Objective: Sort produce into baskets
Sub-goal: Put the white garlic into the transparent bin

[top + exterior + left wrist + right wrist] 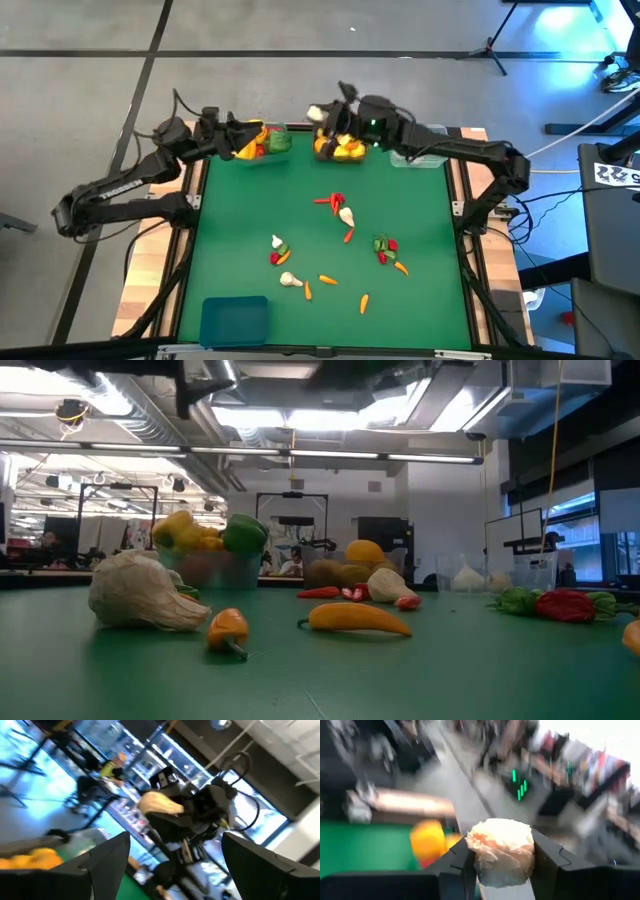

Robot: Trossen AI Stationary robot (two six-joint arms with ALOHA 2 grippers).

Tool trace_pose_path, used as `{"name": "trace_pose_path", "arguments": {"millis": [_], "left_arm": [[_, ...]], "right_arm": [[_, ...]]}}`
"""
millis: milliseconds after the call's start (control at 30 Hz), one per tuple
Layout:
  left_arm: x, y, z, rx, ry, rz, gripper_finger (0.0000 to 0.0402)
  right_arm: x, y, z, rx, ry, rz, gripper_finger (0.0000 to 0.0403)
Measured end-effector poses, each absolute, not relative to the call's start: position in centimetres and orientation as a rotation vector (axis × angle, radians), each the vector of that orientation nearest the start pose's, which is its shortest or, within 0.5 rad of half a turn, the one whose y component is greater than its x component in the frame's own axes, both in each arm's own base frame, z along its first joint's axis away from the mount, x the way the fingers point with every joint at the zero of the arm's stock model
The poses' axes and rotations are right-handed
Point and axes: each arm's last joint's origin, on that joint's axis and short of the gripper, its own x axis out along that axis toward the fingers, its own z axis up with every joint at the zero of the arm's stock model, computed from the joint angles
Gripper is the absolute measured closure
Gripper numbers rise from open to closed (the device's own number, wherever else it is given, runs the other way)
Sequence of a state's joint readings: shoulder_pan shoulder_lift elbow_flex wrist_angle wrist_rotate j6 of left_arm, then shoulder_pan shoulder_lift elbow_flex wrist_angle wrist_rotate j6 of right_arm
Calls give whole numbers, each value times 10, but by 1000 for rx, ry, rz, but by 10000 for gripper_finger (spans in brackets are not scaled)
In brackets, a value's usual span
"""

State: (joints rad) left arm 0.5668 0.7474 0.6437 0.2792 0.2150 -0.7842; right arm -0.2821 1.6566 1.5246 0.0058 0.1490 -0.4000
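Note:
My right gripper (pixel 326 115) is shut on a white garlic bulb (pixel 502 851) above a dark bin of oranges and lemons (pixel 341 150) at the table's far edge. My left gripper (pixel 232 130) stands open with nothing between its fingers (pixel 107 862), beside a bin of peppers (pixel 262 142) at the far left. The left wrist view looks across at the held garlic bulb (pixel 157 802). Loose chillies (pixel 334 200), another garlic bulb (pixel 346 215) and small orange peppers lie on the green mat. My right gripper pinches the garlic bulb's two sides (pixel 476 854) between its two fingers. The fingers come about level from the table's right side. The bulb is lifted clear, above the bin of oranges and lemons.
A clear bin (pixel 420 152) stands at the far right under my right arm. An opaque blue bin (pixel 233 318) stands at the near left. A green and red cluster (pixel 385 247) lies to the right, and more garlic (pixel 289 280) lies near the front. The mat's middle left is bare.

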Motion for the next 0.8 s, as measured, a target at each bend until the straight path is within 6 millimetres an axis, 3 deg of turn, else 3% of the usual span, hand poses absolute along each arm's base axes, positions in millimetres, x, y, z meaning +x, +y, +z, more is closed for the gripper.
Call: {"name": "trace_pose_path", "arguments": {"millis": [233, 467, 567, 800], "left_arm": [[136, 89, 328, -710, -230, 354, 93], [135, 89, 324, -729, -200, 372, 93], [135, 89, 323, -735, -184, 379, 93], [135, 89, 322, -738, -177, 381, 93]], "right_arm": [[321, -164, 360, -195, 602, -506, 277], [264, -216, 308, 41, 951, -585, 277], [239, -234, 286, 160, 1017, -649, 277], [197, -245, 227, 446, 1114, -744, 277]]}}
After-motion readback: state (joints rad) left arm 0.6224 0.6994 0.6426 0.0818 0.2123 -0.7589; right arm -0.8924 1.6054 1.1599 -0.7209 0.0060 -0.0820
